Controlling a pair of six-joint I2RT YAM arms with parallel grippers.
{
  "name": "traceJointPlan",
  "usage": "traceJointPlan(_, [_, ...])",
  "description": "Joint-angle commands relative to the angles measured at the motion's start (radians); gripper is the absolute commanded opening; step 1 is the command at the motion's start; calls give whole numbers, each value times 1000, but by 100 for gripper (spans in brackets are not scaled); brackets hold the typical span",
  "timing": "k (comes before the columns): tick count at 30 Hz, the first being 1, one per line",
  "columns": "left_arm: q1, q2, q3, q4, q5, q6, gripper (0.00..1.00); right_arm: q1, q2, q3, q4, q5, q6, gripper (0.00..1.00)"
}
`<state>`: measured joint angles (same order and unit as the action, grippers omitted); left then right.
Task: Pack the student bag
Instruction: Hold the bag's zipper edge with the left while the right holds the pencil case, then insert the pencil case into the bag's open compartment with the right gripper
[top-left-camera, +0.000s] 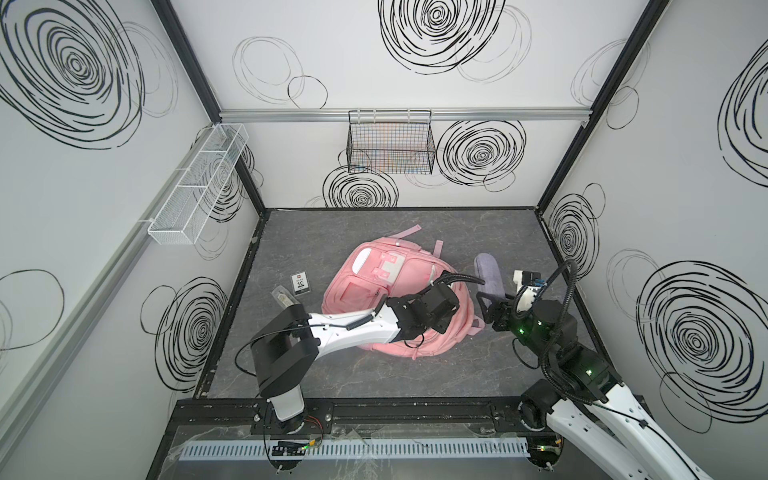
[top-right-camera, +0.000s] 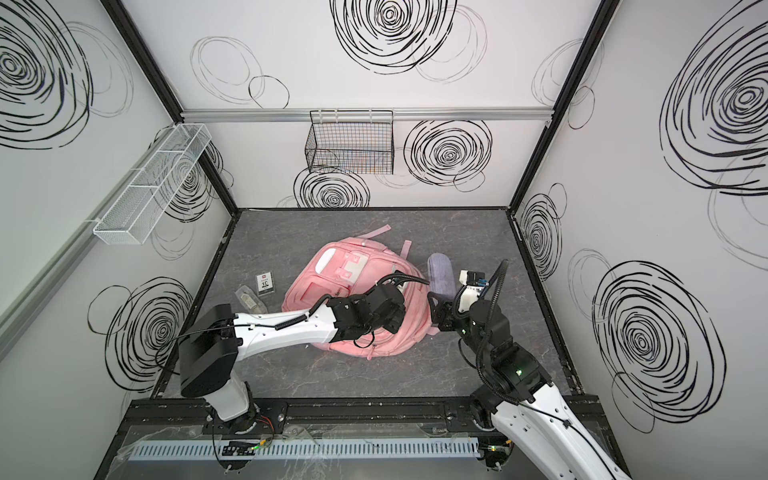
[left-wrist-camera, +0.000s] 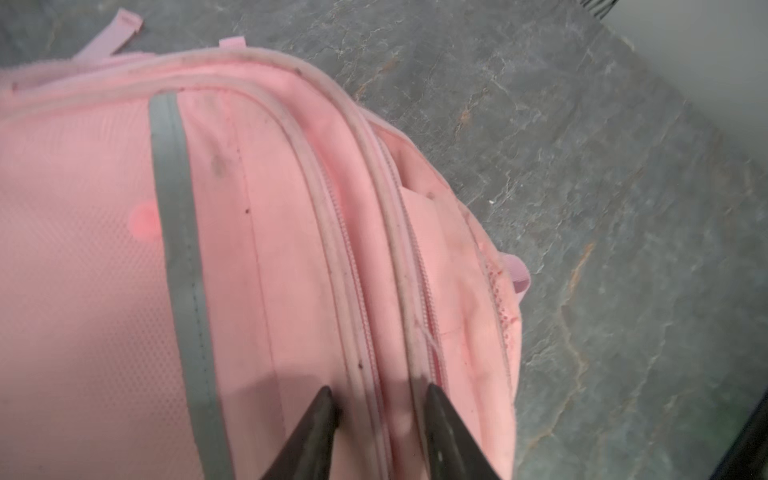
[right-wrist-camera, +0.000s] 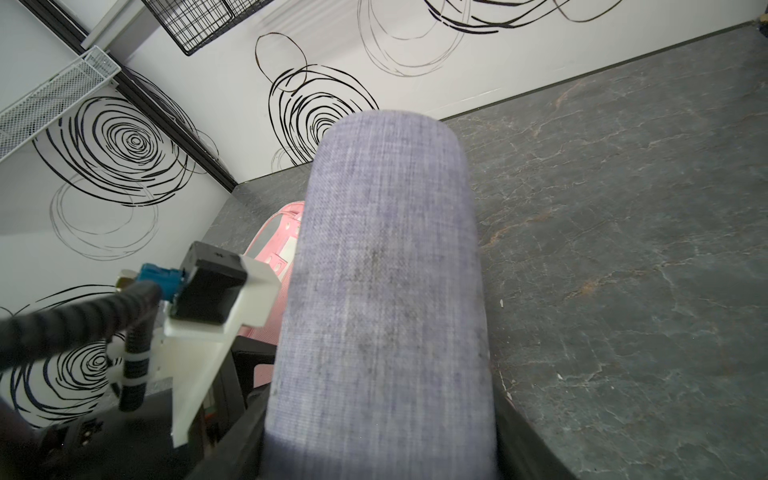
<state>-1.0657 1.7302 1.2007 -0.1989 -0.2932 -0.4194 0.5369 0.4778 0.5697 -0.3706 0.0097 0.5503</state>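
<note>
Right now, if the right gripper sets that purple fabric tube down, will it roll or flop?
The purple fabric tube looks round and even, so it would probably roll on the smooth table. It juts unsagging from the right gripper, so likely fairly firm. Its woven cloth probably resists slipping.

Even bright light, soft wrist-view blur.
</note>
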Motion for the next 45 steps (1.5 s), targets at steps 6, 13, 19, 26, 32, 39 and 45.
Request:
traceJointPlan(6, [3, 7, 25, -42, -167, 75, 23, -3, -13, 2, 15, 16, 4, 24])
traceJointPlan(13, [3, 22, 34, -32, -119, 58, 37, -4, -15, 2, 14, 16, 3, 25])
traceJointPlan(19, [4, 80, 88, -43, -49, 44, 56, -4, -10, -7, 26, 10, 3, 25])
traceJointPlan(26, [18, 97, 69, -28, -99, 52, 20, -4, 7, -5, 25, 3, 0, 25])
traceJointPlan(32, [34, -7, 33, 8, -106, 62, 0, -6, 20, -12, 41, -11, 7, 25])
traceJointPlan(39, [61, -214, -12, 66, -105, 41, 0, -5, 54, -31, 105, -74, 7, 22])
traceJointPlan(45, [89, -351, -128, 184, -27, 16, 0, -3, 117, -57, 191, -169, 37, 22])
